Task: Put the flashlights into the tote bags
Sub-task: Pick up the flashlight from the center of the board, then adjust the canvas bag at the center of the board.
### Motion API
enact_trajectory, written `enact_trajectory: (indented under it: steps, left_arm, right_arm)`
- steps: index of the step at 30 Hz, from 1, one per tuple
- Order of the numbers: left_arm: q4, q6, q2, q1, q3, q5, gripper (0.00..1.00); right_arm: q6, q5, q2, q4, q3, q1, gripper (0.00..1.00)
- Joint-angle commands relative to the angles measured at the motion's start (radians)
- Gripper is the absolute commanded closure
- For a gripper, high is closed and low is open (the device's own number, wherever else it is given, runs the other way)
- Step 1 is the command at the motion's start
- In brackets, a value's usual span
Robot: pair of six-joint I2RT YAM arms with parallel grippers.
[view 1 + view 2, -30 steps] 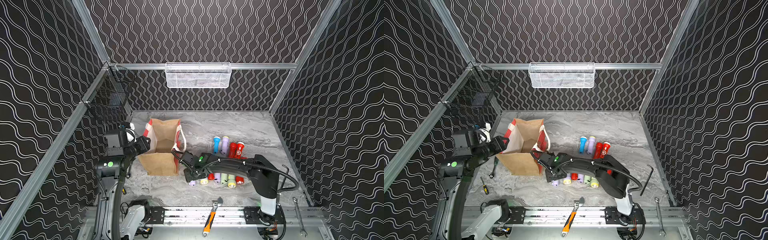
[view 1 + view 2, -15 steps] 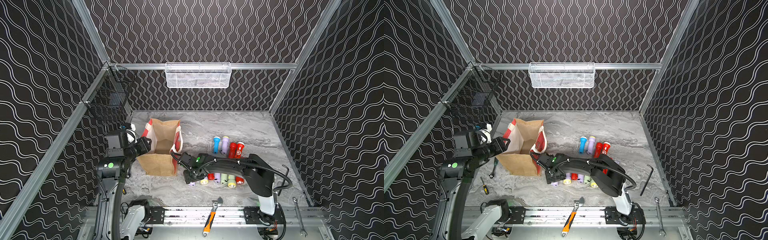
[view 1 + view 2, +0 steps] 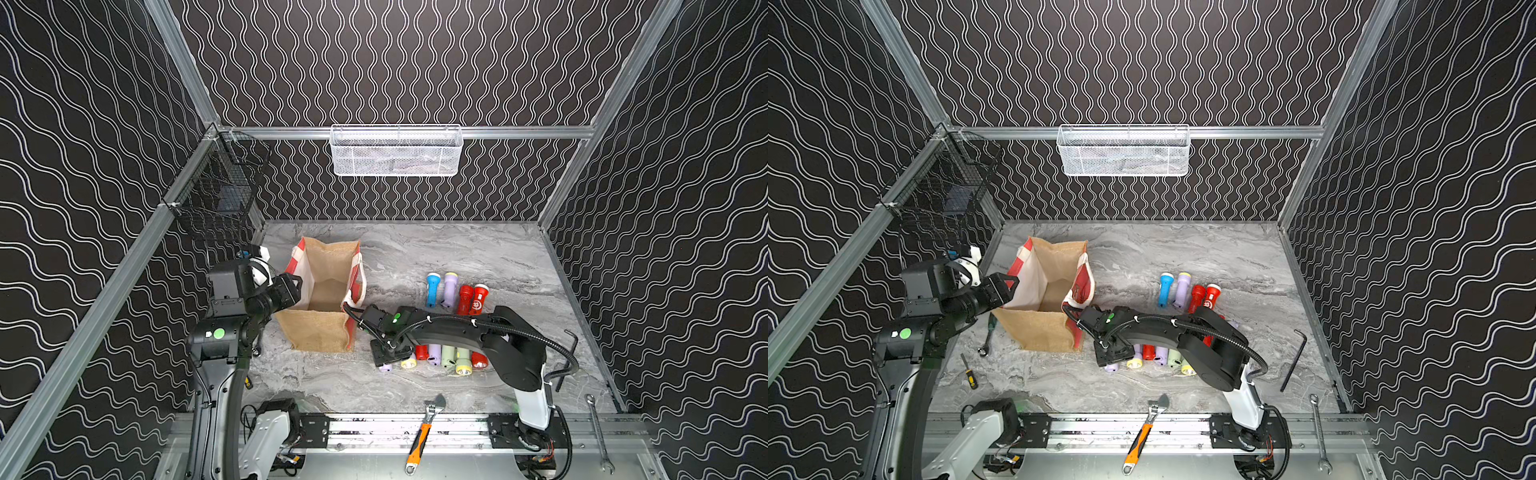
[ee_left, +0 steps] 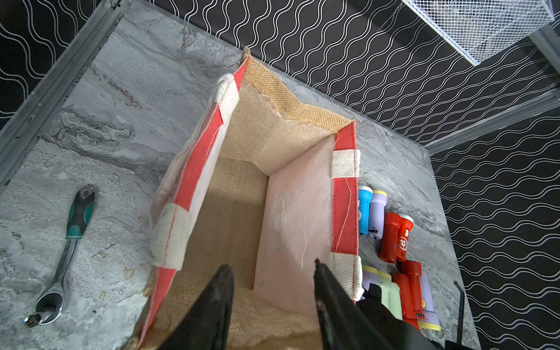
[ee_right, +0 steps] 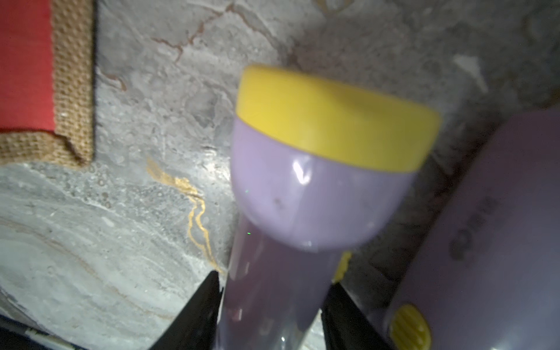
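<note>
The boxy tan jute tote bag [image 3: 320,332], with red faces and a white lining, stands open at 9 o'clock on the table. Its jute floor shows bare in the left wrist view. The left gripper [image 4: 271,263] hangs over the bag's rim, jaws partly spread, holding nothing. At the bag's 4 o'clock the right gripper [image 5: 272,278] is closing around the handle of a lilac plastic flashlight [image 5: 318,188] with a yellow head, at the end of a row of flashlights [image 3: 451,357]. Four more flashlights [image 3: 455,293] lie at 3 o'clock. The grey marbled tabletop [image 3: 478,249] sits between black wavy-lined walls, and a white mesh basket [image 3: 395,151] hangs at 12 o'clock.
</note>
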Motion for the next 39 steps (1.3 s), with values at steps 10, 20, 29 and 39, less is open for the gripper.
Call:
enact_trajectory:
  steps: [10,20,29,39]
  left_arm:
    - [-0.007,0.038,0.007,0.002,0.035,-0.056,0.52]
    - [-0.058,0.092,0.116,0.002,0.112,-0.036,0.52]
    - [-0.096,0.178,0.283,0.002,0.212,-0.183,0.52]
    - [-0.114,0.222,0.415,0.005,0.244,-0.238,0.52]
  right_arm:
    - [-0.007,0.047,-0.037,-0.038,-0.015,-0.012,0.68]
    - [-0.069,0.180,-0.245,-0.053,0.007,-0.034,0.71]
    - [-0.140,0.207,-0.451,0.097,-0.009,-0.128,0.71]
    - [-0.274,0.041,-0.390,0.192,0.201,-0.211,0.71]
